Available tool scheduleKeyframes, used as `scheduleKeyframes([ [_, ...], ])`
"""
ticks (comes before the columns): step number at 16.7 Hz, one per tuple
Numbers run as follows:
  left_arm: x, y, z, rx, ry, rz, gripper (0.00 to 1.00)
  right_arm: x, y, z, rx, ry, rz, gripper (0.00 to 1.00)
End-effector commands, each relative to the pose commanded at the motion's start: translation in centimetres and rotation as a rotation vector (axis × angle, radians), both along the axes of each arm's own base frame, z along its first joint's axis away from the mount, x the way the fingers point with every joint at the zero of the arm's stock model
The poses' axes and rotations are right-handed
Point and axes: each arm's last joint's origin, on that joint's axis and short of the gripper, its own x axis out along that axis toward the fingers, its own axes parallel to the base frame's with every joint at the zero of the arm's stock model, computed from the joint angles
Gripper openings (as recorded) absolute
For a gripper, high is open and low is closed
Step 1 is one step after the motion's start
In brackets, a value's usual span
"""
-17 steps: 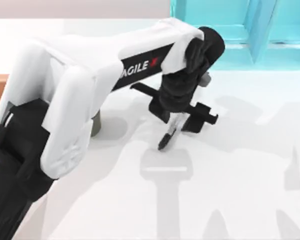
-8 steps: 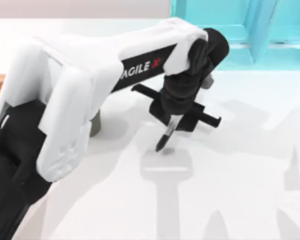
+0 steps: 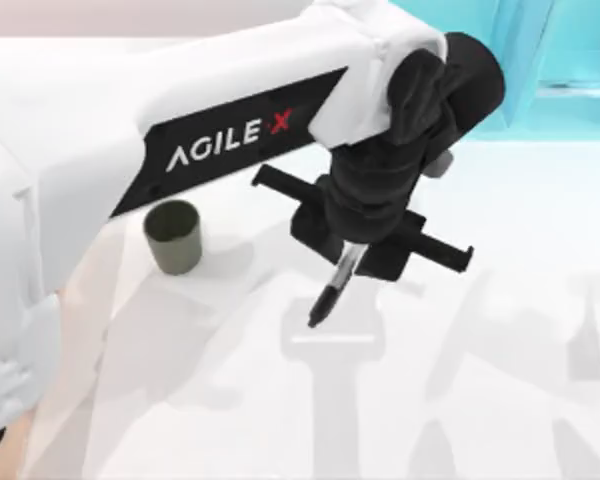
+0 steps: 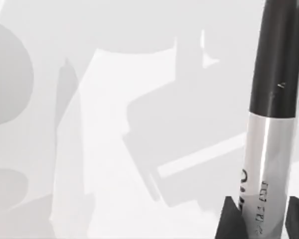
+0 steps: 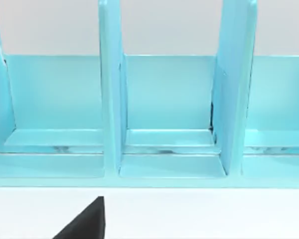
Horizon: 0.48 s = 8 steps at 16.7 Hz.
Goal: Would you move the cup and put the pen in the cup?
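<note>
Holding the pen (image 3: 332, 288) clamped in its jaws, tip down above the table's middle, the left gripper (image 3: 352, 250) hangs well right of the upright cup (image 3: 173, 236). Recommendation: carry it over the cup mouth, vertical, before lowering and releasing.

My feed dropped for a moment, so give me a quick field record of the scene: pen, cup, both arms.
pen: held by the left end effector, hanging nearly upright, dark tip down, off the table
cup: upright on the table, mouth open, toward the top view's left of the pen, apart from it
pen in cup: not yet
left arm: reaches across the table above the cup's side
right arm: its wrist view faces a turquoise divided rack at the table's far edge
</note>
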Motion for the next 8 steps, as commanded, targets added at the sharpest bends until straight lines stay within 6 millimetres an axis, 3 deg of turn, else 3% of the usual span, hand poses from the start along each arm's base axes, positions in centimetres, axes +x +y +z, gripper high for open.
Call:
scheduleKeyframes([
  [8,0.16,0.43,0.35,-0.019,-0.017,0.008,0.00,0.00,0.00,0.00,0.000,0.000,0.000,1.00],
])
